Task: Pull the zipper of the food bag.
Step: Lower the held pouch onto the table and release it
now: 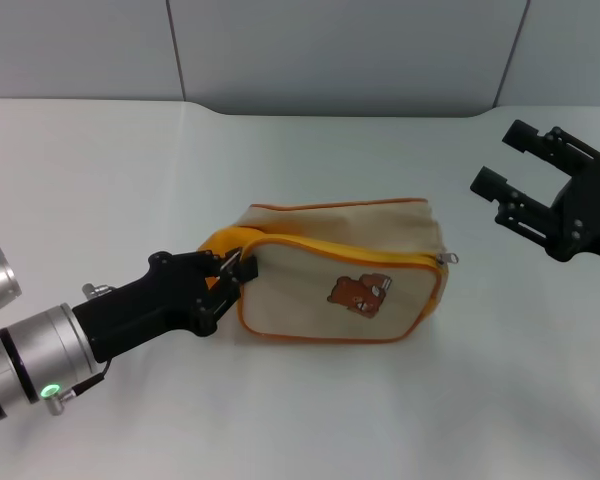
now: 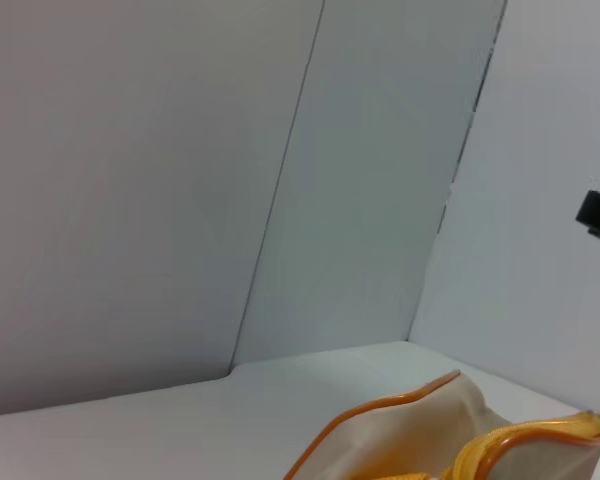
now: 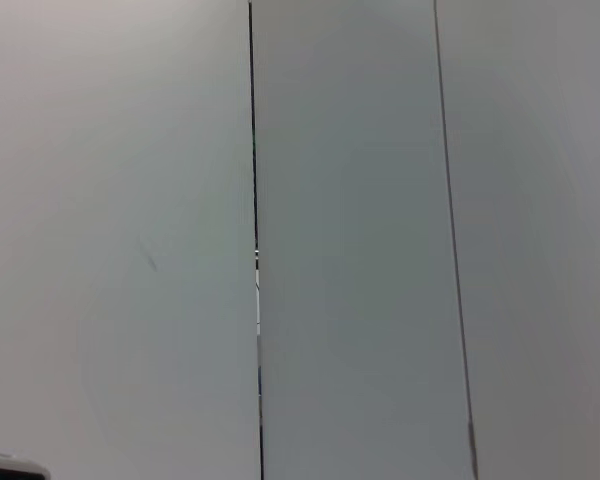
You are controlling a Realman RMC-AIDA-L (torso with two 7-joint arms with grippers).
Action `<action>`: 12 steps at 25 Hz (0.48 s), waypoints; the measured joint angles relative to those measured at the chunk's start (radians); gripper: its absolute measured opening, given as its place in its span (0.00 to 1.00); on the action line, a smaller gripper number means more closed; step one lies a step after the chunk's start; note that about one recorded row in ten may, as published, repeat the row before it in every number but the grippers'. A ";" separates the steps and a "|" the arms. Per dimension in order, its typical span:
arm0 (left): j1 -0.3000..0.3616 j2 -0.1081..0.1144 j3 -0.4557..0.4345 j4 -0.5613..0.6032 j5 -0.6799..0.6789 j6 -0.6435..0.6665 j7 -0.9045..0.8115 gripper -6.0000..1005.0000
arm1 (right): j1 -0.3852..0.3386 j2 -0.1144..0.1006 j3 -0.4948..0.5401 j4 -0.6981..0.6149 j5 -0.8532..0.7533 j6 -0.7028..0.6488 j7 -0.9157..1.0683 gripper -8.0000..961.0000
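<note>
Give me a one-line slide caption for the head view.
Left gripper pinches the food bag at its handle end; open right gripper hovers beyond the zipper.

The head view looks forward and down on the food bag [image 1: 345, 275]. The left wrist view sits low, just beside the food bag [image 2: 420, 435], shared by both views. The right wrist view faces only the wall panels [image 3: 350, 240].
</note>
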 joint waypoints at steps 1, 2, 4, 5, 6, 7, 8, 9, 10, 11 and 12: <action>0.001 0.003 0.011 0.011 0.003 0.010 -0.002 0.12 | 0.000 0.000 -0.001 -0.001 -0.001 0.000 0.006 0.55; 0.005 0.008 0.024 0.027 0.007 0.023 -0.011 0.12 | 0.000 -0.002 -0.002 -0.003 -0.003 0.000 0.014 0.63; 0.017 0.024 0.042 0.065 0.009 0.067 -0.050 0.15 | 0.004 -0.008 -0.005 -0.004 -0.019 -0.001 0.034 0.71; 0.026 0.037 0.048 0.090 0.009 0.104 -0.081 0.17 | 0.007 -0.013 -0.006 -0.006 -0.037 -0.005 0.048 0.76; 0.033 0.046 0.048 0.107 0.009 0.137 -0.104 0.20 | 0.012 -0.020 -0.007 -0.009 -0.069 -0.017 0.066 0.80; 0.045 0.063 0.048 0.138 0.009 0.207 -0.141 0.23 | 0.019 -0.027 -0.007 -0.014 -0.113 -0.035 0.086 0.84; 0.053 0.080 0.051 0.162 0.009 0.279 -0.162 0.26 | 0.024 -0.032 -0.007 -0.018 -0.150 -0.051 0.100 0.84; 0.057 0.089 0.056 0.172 0.015 0.326 -0.166 0.29 | 0.033 -0.040 -0.007 -0.023 -0.210 -0.086 0.113 0.85; 0.059 0.099 0.065 0.187 0.026 0.382 -0.171 0.33 | 0.040 -0.045 -0.007 -0.027 -0.263 -0.117 0.121 0.85; 0.058 0.104 0.075 0.198 0.041 0.423 -0.173 0.38 | 0.046 -0.048 -0.007 -0.028 -0.304 -0.145 0.123 0.85; 0.052 0.105 0.083 0.213 0.072 0.456 -0.182 0.43 | 0.050 -0.050 -0.007 -0.029 -0.335 -0.164 0.123 0.85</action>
